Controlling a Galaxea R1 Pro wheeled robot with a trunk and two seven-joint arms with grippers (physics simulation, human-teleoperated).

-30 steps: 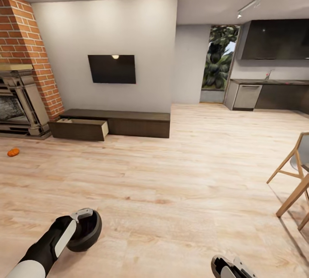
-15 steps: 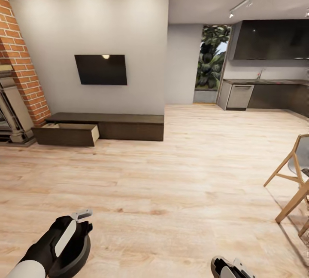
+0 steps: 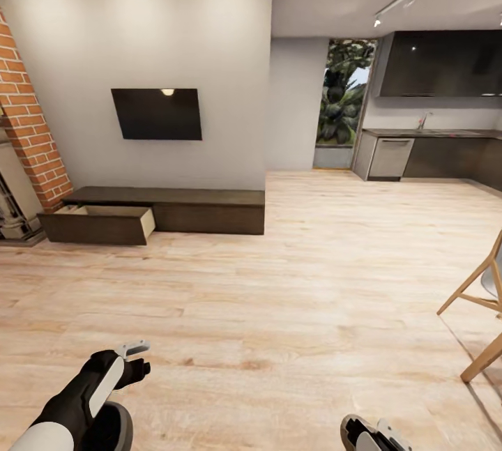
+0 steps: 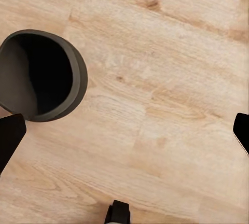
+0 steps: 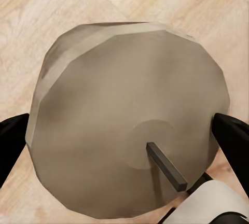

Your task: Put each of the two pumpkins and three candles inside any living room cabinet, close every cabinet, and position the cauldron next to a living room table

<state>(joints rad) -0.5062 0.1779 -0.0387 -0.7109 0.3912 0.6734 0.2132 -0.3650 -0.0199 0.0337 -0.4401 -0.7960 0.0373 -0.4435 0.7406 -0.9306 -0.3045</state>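
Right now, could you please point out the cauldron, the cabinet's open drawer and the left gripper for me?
cauldron (image 4: 44, 76): left wrist view, on its dark hollow.
open drawer (image 3: 94, 225): head view, on its dark front panel.
left gripper (image 3: 135, 360): head view, between its fingertips.

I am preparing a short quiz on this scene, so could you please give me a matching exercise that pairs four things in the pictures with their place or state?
Things:
1. cabinet
2. cauldron
3. television
4. left end effector

Places or states:
A. open above bare floor
B. mounted on the white wall
C. leftmost drawer pulled out
D. standing on the wooden floor, dark mouth showing

Pairs: 1-C, 2-D, 3-B, 4-A
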